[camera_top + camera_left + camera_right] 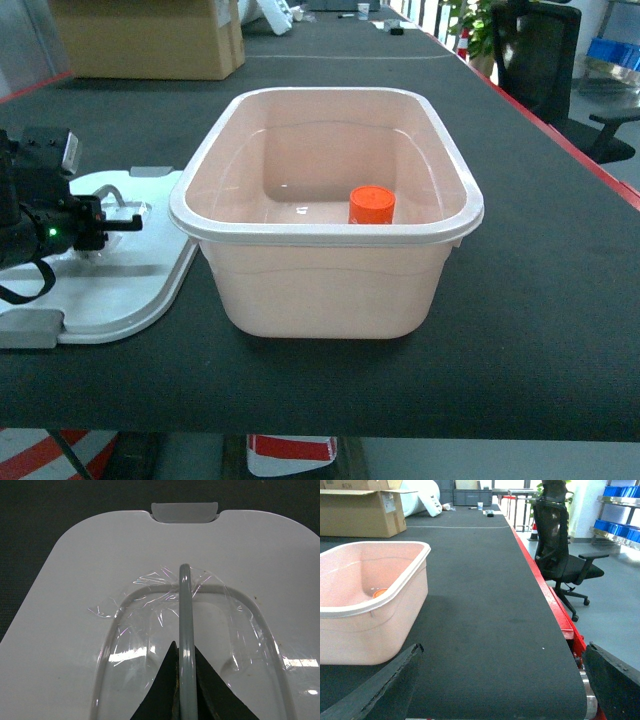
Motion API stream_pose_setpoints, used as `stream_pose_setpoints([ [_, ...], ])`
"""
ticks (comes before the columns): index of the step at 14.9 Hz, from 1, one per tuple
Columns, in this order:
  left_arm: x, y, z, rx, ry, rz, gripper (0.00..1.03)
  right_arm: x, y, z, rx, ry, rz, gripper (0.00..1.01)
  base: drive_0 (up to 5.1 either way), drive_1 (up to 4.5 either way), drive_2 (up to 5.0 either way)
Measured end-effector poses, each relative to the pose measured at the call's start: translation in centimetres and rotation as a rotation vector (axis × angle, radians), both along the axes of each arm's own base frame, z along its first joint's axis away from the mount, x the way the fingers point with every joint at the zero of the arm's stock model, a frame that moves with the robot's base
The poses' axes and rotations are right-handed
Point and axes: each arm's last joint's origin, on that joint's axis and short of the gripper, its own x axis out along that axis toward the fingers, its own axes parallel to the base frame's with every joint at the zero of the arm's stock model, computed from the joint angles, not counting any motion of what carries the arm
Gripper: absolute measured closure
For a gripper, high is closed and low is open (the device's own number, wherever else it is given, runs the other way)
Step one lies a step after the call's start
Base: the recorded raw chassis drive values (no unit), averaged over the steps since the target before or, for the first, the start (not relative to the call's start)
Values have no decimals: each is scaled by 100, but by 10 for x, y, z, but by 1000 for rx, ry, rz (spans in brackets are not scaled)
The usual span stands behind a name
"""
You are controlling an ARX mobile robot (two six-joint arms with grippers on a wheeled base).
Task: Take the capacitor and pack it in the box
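At the left side of the black table (540, 330), around nine o'clock in my head view, I have the white lid (130, 285) lying flat, one grey clasp (28, 328) at its near end and another (184, 512) at its far end. My left gripper (120, 222) sits over the lid at about nine o'clock. Through the left wrist camera I see its two dark fingers (156, 692) pinched on either side of the grey handle (187, 645), which stands up from the lid's recess, so that gripper is clenched on the handle. Crinkled clear film (150, 610) covers the recess around it.

Just beside the lid, toward the centre of my head view, stands the box (330, 290), a pale peach-pink tub, upright and uncovered. The orange capacitor (371, 206) stands inside on the box floor, close to the near wall and toward the four o'clock corner of the tub. From the right wrist camera I can make out only a sliver of it over the rim.

My right gripper (500, 690) does not show in the head view; its own camera shows the two fingers (385, 687) spread wide apart at the lower corners, released, with bare table between them and the box at ten o'clock.

Farther off, at eleven o'clock, a brown cardboard carton (150, 38) rests on the table. At one to two o'clock, off the table's red edge, stands a black office chair (562, 550), and blue bins (620, 491) sit on shelving beyond it.
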Motion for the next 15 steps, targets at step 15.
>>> stream_pose_setpoints([
  [15,-60,-244,197,-52,-251,-50,101,0,0,0,0,0,0,3,0,0,0],
])
